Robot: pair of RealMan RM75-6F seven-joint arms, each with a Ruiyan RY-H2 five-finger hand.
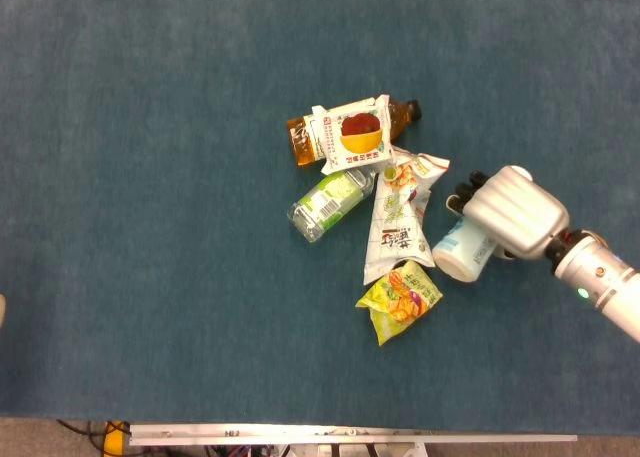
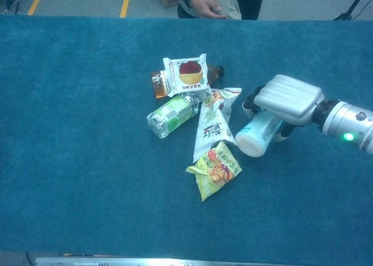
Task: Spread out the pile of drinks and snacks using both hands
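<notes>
My right hand (image 1: pixel 510 214) (image 2: pixel 288 99) grips a white bottle with a pale blue label (image 1: pixel 462 252) (image 2: pixel 256 135). The bottle is tilted, its base pointing lower left, just right of the long white snack bag (image 1: pixel 398 222) (image 2: pixel 213 123). A yellow-green chip bag (image 1: pixel 400 302) (image 2: pixel 214 170) lies below that bag. A green-labelled bottle (image 1: pixel 328 202) (image 2: pixel 169 114) lies to its left. At the top, a red-and-white snack packet (image 1: pixel 350 135) (image 2: pixel 186 73) covers the middle of a brown tea bottle (image 1: pixel 300 140) (image 2: pixel 156 84). Only a fingertip of my left hand shows, at the head view's left edge.
The blue cloth table (image 1: pixel 150 227) stretches wide to the left and right of the pile. A metal rail (image 1: pixel 350 437) runs along its near edge. A person (image 2: pixel 213 1) stands at the far edge.
</notes>
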